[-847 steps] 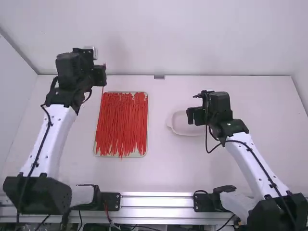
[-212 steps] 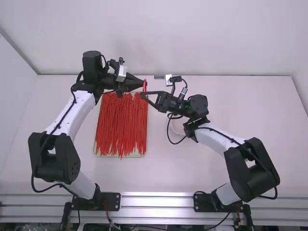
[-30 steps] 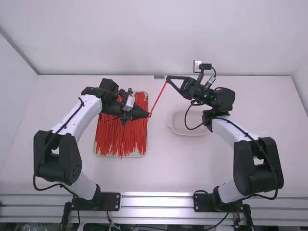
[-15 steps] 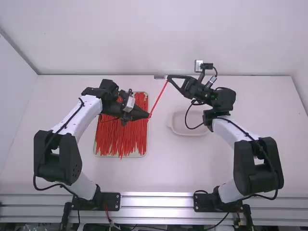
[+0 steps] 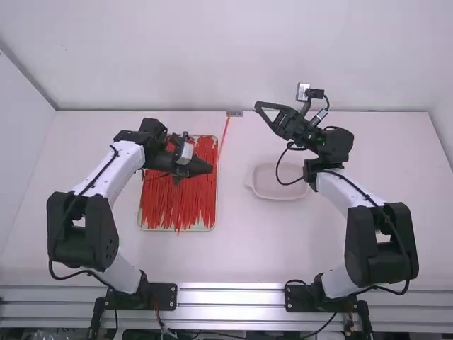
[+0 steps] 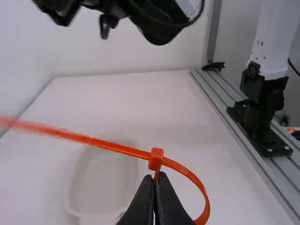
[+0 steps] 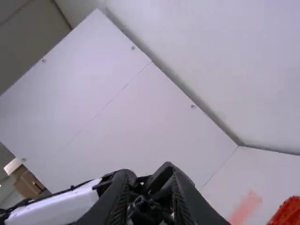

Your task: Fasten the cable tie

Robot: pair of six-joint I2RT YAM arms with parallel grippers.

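- Left end effector (image 6: 154,177): fingers pressed together, pinching one red cable tie (image 6: 156,158) right under its square head.
- The strap is threaded through the head. It forms a small loop to one side of the fingertips, and the long tail runs off the other side, clear of the table (image 5: 283,234).
- In the high view the left end effector (image 5: 207,168) is high over the pile of red cable ties (image 5: 177,191) on the tray (image 5: 215,212). The held tie's tail (image 5: 224,133) rises from it toward the back wall.
- Right end effector (image 5: 263,108): fingers spread, nothing between them. It is raised, well apart from the left end effector and clear of the tail.
- White bowl (image 5: 272,183): on the table, beyond the left end effector's fingertips and below the right end effector.
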